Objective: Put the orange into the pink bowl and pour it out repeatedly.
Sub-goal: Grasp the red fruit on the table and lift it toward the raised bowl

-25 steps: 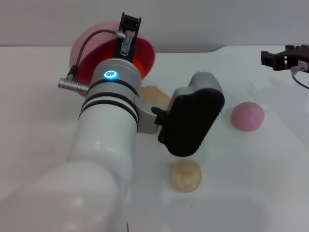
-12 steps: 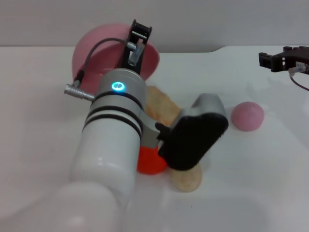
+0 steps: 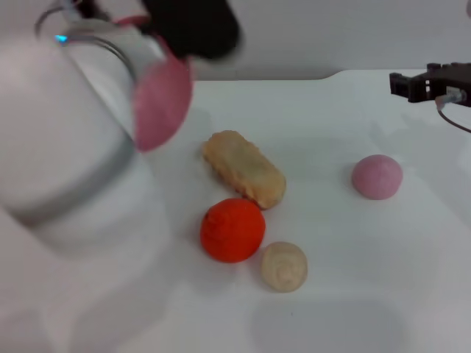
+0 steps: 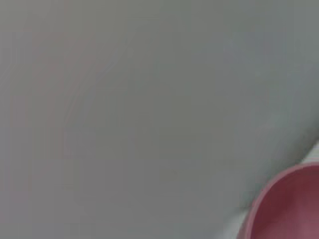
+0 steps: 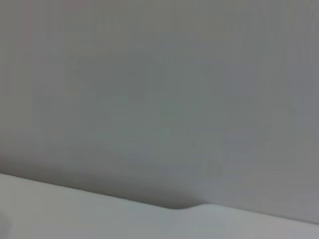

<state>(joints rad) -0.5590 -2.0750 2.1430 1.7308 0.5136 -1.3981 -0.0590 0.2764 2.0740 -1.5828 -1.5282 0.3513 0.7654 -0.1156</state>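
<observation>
The orange (image 3: 232, 229) lies on the white table, touching nothing but close to a beige ball and a bread-shaped toy. The pink bowl (image 3: 162, 101) hangs tilted in the air at the upper left, seen almost edge-on, carried by my left gripper (image 3: 151, 44), which is blurred by motion. Part of the bowl's rim (image 4: 291, 209) shows in the left wrist view against the grey wall. My right gripper (image 3: 433, 82) rests at the far right, well away from everything.
A tan bread-shaped toy (image 3: 244, 168) lies just behind the orange. A small beige ball (image 3: 284, 265) sits to its front right. A pale pink ball (image 3: 377, 176) lies further right. My left arm fills the left part of the head view.
The left arm swung to the left, carrying the tilted bowl through the air. The orange dropped out and now rests between the bread toy and the beige ball.
</observation>
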